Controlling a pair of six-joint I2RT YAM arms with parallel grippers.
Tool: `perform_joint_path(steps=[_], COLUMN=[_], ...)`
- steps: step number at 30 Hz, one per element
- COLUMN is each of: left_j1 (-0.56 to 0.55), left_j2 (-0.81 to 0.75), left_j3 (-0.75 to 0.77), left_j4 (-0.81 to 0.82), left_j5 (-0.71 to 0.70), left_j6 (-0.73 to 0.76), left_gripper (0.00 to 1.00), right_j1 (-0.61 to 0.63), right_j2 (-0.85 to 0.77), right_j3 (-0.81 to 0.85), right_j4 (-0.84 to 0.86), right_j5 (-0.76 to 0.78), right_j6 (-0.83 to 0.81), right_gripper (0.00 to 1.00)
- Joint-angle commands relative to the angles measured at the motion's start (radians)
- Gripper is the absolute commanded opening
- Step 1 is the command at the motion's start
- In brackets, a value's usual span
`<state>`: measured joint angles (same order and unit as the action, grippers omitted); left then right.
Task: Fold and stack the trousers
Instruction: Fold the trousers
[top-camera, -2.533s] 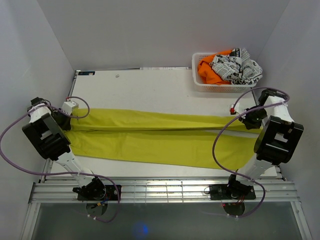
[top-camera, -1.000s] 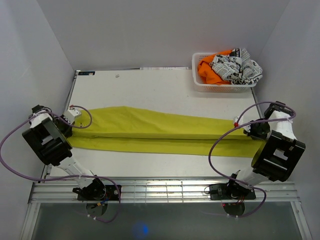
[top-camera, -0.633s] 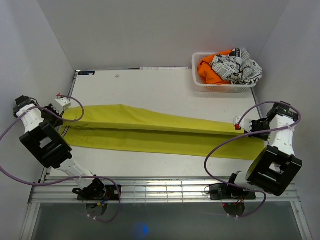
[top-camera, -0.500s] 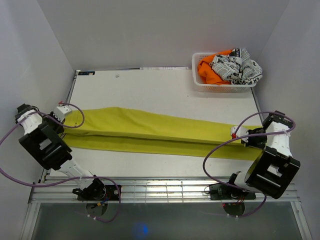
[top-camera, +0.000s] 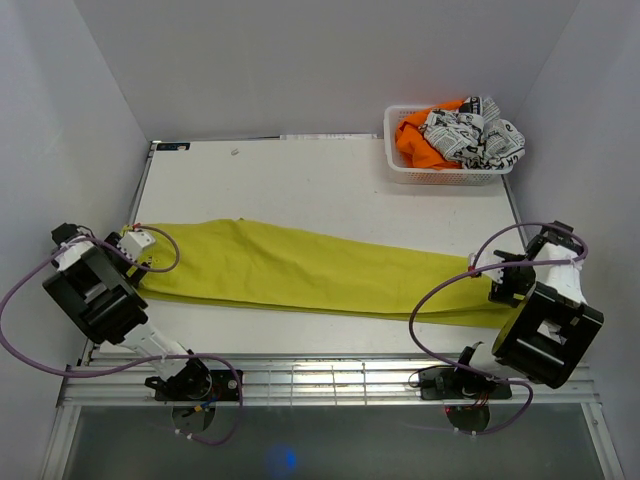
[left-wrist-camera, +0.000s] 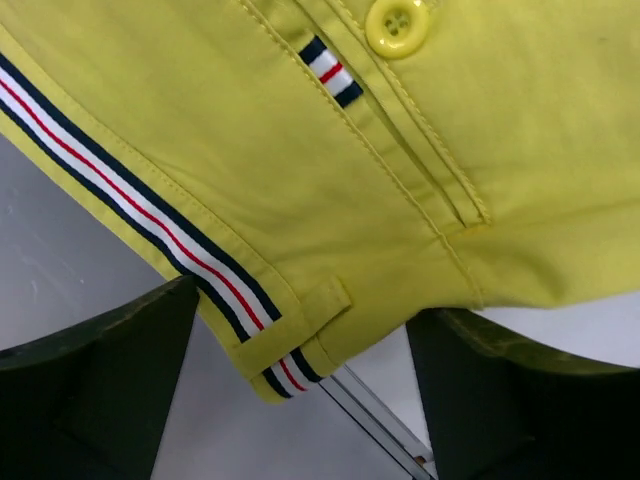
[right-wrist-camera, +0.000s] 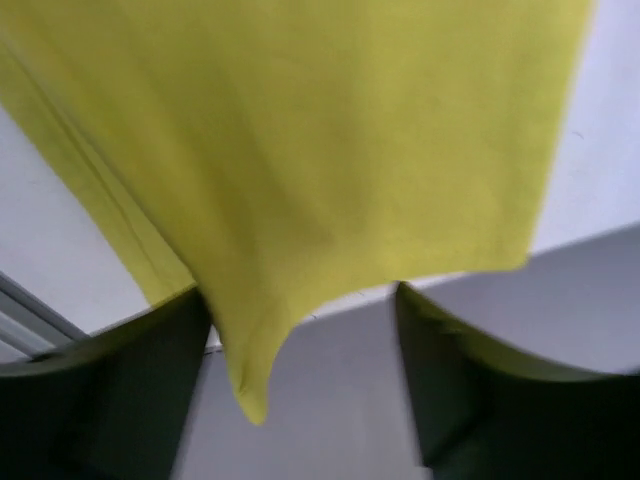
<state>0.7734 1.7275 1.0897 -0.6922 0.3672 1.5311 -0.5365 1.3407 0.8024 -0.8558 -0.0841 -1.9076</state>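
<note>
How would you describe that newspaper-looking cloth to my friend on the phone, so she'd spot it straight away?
Start at the white table and look to its far right corner, where a white plastic basket stands. In it, the crumpled cloth printed in black and white lies to the right of a plain orange garment; it is the only printed cloth in that basket.

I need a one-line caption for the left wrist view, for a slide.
Open left gripper straddling the waistband corner of the yellow trousers, showing striped trim, small striped label and button.
</note>
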Motion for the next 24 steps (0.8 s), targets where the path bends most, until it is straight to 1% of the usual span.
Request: perform_joint_path(steps=[1,2,4,5,7,8,10,12,14,15,16,19,20,21,24], left_j1=[0.012,0.012,0.012,0.012,0.012,0.012,0.003,-0.034,-0.063,-0.1,-0.118,-0.193,-0.207,-0.227,-0.243], left_j2=[-0.094,-0.135,-0.17,-0.186,-0.226,-0.238,-0.267,-0.273,-0.279,-0.281,-0.287,-0.284,-0.284,-0.281,-0.269], left_j3=[0.001,0.024,0.059,0.079,0.13,0.142,0.165,0.174,0.17,0.165,0.15,0.104,0.089,0.072,0.016], left_j4=[-0.064,-0.119,-0.179,-0.244,-0.291,-0.309,-0.311,-0.323,-0.316,-0.303,-0.288,-0.238,-0.202,-0.185,-0.11], left_j5=[0.066,0.09,0.134,0.183,0.234,0.28,0.32,0.351,0.364,0.374,0.378,0.374,0.369,0.365,0.32], left_j6=[0.035,0.055,0.063,0.075,0.074,0.046,0.0,-0.069,-0.118,-0.194,-0.239,-0.389,-0.426,-0.457,-0.558], left_gripper=[0.98,0.98,0.98,0.98,0.98,0.98,0.98,0.98,0.98,0.98,0.98,0.98,0.98,0.98,0.98], right_j1=[-0.005,-0.005,-0.011,-0.013,-0.025,-0.029,-0.049,-0.063,-0.072,-0.072,-0.072,-0.072,-0.072,-0.072,-0.074], right_j2=[0.014,0.014,0.002,-0.005,-0.018,-0.018,-0.006,0.018,0.078,0.099,0.144,0.225,0.247,0.262,0.288], right_j3=[0.138,0.174,0.204,0.218,0.264,0.28,0.343,0.401,0.493,0.523,0.567,0.592,0.59,0.586,0.516], right_j4=[-0.069,-0.089,-0.15,-0.169,-0.215,-0.229,-0.255,-0.284,-0.316,-0.33,-0.362,-0.361,-0.361,-0.356,-0.31], right_j5=[-0.052,-0.055,-0.066,-0.074,-0.1,-0.106,-0.132,-0.157,-0.172,-0.189,-0.2,-0.226,-0.226,-0.226,-0.213], right_j6=[0.065,0.076,0.079,0.079,0.073,0.071,0.081,0.088,0.154,0.183,0.244,0.384,0.462,0.504,0.648], right_gripper=[0.88,0.88,0.89,0.89,0.89,0.9,0.91,0.92,0.92,0.91,0.91,0.83,0.81,0.75,0.67])
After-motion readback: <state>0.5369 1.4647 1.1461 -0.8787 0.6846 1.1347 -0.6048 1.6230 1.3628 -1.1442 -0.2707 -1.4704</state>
